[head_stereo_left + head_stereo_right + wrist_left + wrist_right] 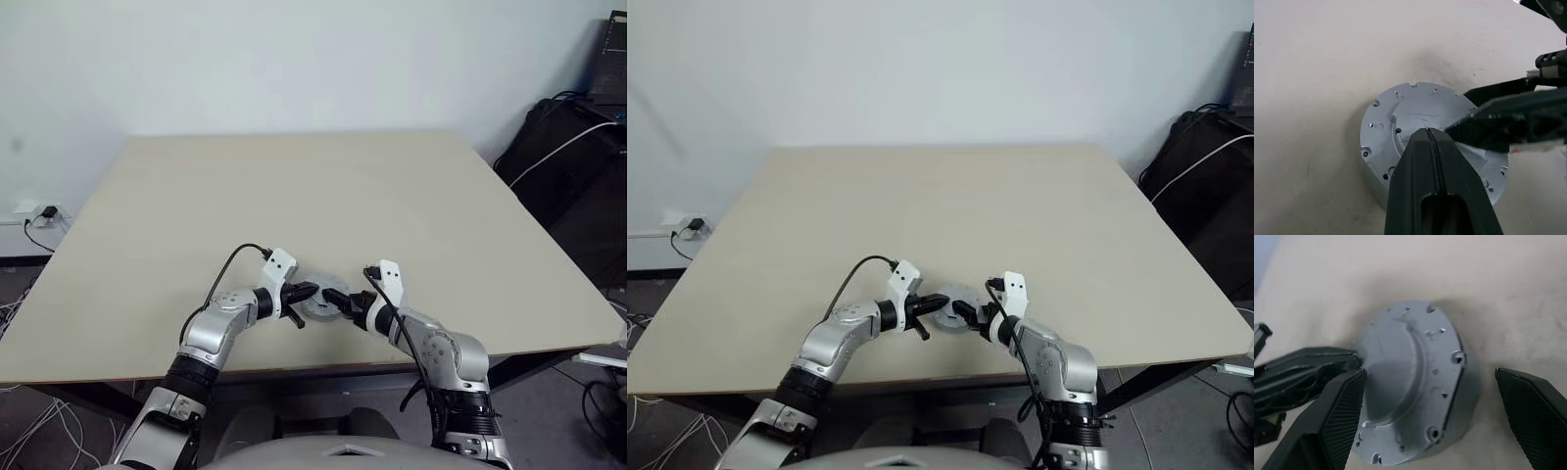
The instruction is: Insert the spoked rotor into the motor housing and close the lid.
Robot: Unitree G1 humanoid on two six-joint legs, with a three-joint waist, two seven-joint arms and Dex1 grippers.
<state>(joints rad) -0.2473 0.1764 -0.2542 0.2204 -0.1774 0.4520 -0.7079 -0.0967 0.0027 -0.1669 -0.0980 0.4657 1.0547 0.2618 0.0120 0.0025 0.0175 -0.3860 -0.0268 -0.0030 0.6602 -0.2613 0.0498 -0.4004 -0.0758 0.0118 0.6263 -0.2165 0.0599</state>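
Right wrist view, centre frame: I see the lid [1410, 382] seated, my left tool [1431, 134] clenched pressing it, right tool [1432, 421] released astride it; little remains.

Wide, square-cornered table [294, 186] with a pale beige matte top, standing before a light wall. Surface plain and unmarked apart from faint dark scuffs seen up close in the wrist views.

One object rests on it, near the front edge, about centre: a round silver-grey metal lid [1410, 382], smooth face up with a raised middle and small screw holes around the rim, sitting over a shallow round body. It lies flat on the top.
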